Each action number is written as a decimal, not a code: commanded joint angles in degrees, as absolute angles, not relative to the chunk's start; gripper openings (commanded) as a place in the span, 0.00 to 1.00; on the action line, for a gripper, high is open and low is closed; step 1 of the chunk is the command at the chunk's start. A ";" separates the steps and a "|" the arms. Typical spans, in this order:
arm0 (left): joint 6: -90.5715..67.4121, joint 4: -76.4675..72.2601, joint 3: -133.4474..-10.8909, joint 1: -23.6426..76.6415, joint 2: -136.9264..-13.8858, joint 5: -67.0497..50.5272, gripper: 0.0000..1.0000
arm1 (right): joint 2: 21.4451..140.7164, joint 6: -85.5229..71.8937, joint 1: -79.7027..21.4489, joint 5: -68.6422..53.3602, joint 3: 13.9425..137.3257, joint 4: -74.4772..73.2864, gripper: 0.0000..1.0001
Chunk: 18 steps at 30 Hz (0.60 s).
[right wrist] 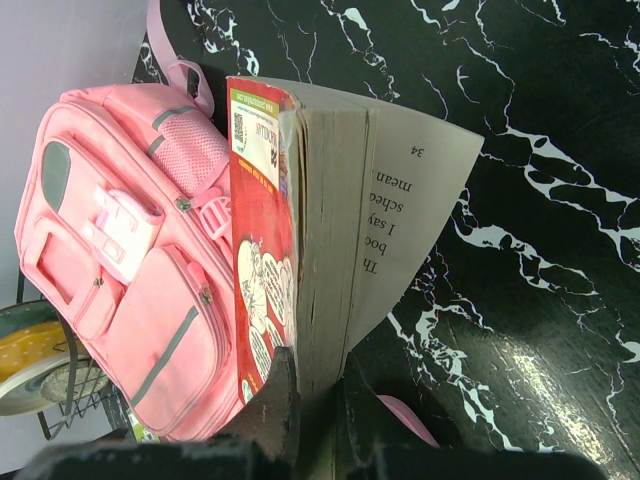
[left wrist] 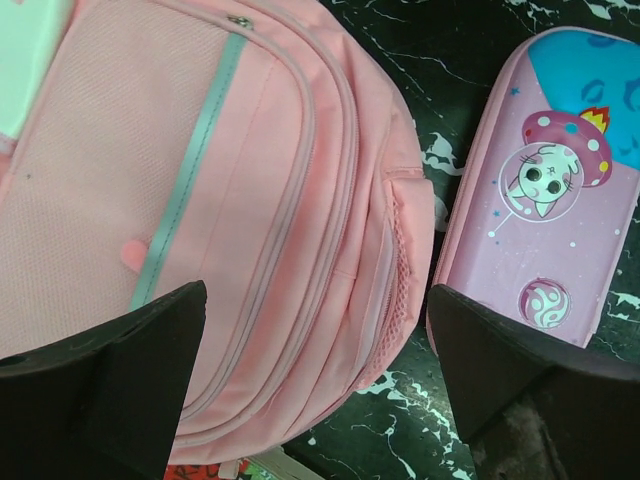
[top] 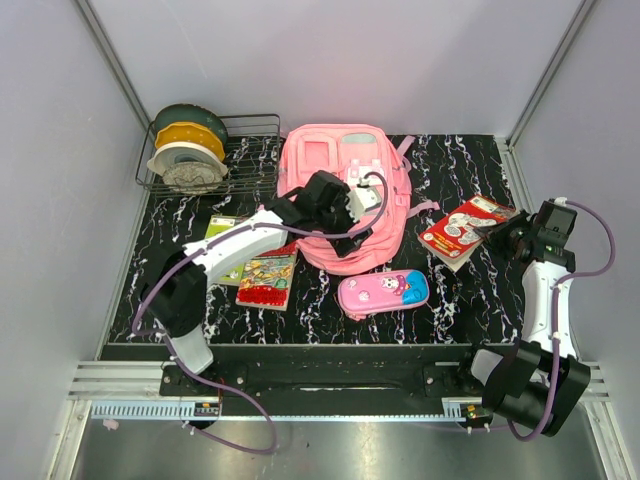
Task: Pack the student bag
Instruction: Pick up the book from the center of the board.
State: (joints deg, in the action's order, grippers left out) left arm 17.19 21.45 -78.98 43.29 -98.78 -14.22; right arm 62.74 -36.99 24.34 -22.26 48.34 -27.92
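Note:
The pink student bag [top: 335, 175] lies flat at the middle back of the black marble table; it fills the left wrist view [left wrist: 230, 220] and shows in the right wrist view [right wrist: 130, 270]. My left gripper [top: 360, 198] is open and empty, hovering over the bag's front; its fingers [left wrist: 120, 370] straddle the bag's lower edge. My right gripper [top: 500, 232] is shut on a red-covered book [top: 465, 228], lifted with its pages fanning [right wrist: 330, 240]. A pink-and-blue cartoon pencil case [top: 383, 292] lies in front of the bag and shows at the right of the left wrist view [left wrist: 550, 200].
A wire rack [top: 250, 150] holding plates and bowls stands at the back left. Two more books [top: 262, 272] lie left of the bag under my left arm. Grey walls close in on the table's sides and back.

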 commanded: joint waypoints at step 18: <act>23.29 26.46 -82.61 46.67 -108.63 -8.18 0.57 | 61.79 -38.32 24.52 -25.40 49.22 -25.75 0.00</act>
State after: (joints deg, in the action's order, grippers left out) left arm 23.73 25.93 -79.59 46.63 -108.07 -11.60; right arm 62.74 -37.36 24.34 -23.27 48.31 -27.97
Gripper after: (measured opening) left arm 0.613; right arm 0.113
